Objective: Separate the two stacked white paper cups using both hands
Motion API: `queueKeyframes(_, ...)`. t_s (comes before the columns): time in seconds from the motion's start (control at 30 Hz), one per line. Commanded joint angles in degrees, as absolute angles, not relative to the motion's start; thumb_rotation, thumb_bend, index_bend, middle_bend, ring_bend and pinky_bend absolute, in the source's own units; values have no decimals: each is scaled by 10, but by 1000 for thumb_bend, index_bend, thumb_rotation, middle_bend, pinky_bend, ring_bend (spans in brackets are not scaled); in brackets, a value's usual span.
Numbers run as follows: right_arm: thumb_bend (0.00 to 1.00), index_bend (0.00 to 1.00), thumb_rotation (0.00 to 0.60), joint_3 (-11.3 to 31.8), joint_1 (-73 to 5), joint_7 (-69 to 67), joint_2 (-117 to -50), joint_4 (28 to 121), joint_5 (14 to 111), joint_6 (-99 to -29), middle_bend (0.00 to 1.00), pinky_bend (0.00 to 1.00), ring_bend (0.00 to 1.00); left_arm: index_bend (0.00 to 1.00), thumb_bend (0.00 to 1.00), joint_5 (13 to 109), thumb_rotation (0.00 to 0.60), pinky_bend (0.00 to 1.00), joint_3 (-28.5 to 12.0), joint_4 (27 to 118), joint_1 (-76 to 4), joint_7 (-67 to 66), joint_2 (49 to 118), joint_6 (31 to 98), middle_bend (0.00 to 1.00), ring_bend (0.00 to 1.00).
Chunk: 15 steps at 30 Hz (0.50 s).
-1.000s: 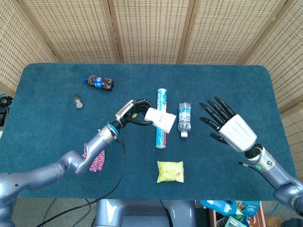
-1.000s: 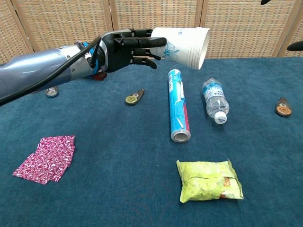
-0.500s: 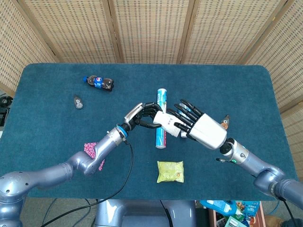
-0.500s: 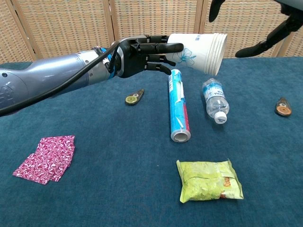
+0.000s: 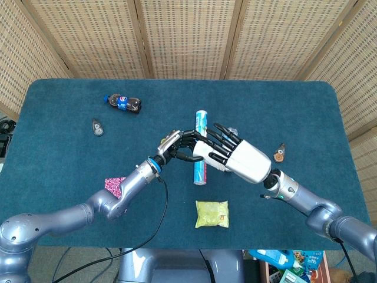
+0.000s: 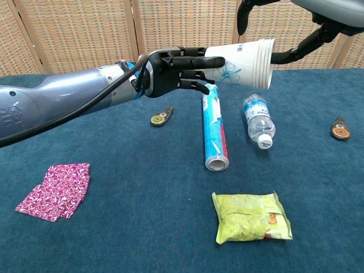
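Two stacked white paper cups (image 6: 242,57) with a blue flower print lie sideways in the air, rim to the right. My left hand (image 6: 170,71) grips them around the base end. In the head view my left hand (image 5: 175,145) sits just left of my right hand (image 5: 238,158), which lies over the cups (image 5: 199,151) and hides most of them. In the chest view, the right hand's dark fingers (image 6: 296,51) spread around the rim end, one reaching right up to the rim. Nothing is clasped in the right hand.
Below the cups lie a blue-and-white tube (image 6: 213,128) and a water bottle (image 6: 257,120). A yellow-green snack packet (image 6: 250,224) sits near the front edge and a pink cloth (image 6: 54,190) at front left. A small cola bottle (image 5: 123,103) lies far left.
My right hand has swung in from the right and now covers the cups' rim end. My left hand has carried the cups slightly rightward and levelled them.
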<state>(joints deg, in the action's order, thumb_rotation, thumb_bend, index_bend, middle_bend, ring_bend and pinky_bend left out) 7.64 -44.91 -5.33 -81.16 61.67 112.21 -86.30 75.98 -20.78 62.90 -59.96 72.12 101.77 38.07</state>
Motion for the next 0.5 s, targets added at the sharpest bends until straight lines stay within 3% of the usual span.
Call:
queueKeyframes(0.03, 420, 466, 600, 73, -451, -53, -814, 613, 1121, -868, 171, 63, 81, 516, 119, 759, 600, 503, -207, 626, -600, 722, 1020, 379, 518, 498)
queueKeyframes(0.5, 490, 551, 600, 60, -459, -47, -816, 608, 1117, -880, 167, 75, 81, 516, 120, 762, 600, 503, -207, 623, -604, 722, 1025, 375, 518, 498)
